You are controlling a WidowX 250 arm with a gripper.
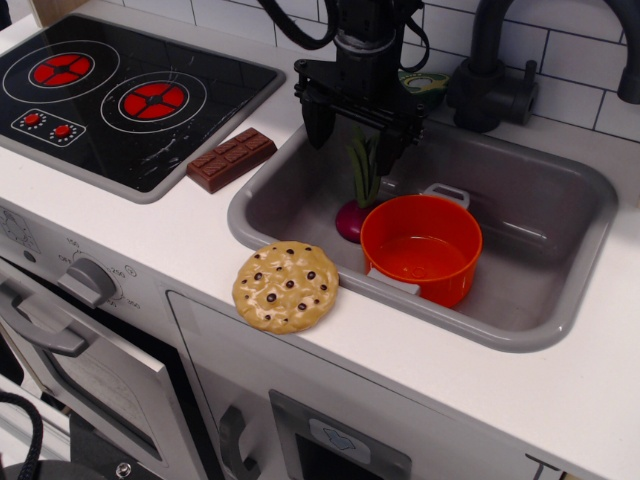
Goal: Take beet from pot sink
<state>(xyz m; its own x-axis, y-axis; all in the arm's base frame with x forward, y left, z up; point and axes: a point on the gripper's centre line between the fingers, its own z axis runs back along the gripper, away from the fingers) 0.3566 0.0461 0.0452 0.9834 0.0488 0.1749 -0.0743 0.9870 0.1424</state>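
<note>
I see the black gripper point(352, 140) wide open and empty above the grey plastic sink point(520, 330), because the dark purple beet point(352, 218) stands on the sink floor, touching the empty orange-red pot point(421, 247).

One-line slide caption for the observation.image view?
Open gripper above the beet, which stands on the sink floor against the empty orange pot.

One cam only: high, front-right of table point(200, 240), angled down & left across sink point(540, 330) twd tiled back wall; mid range, whole basin in frame.
</note>
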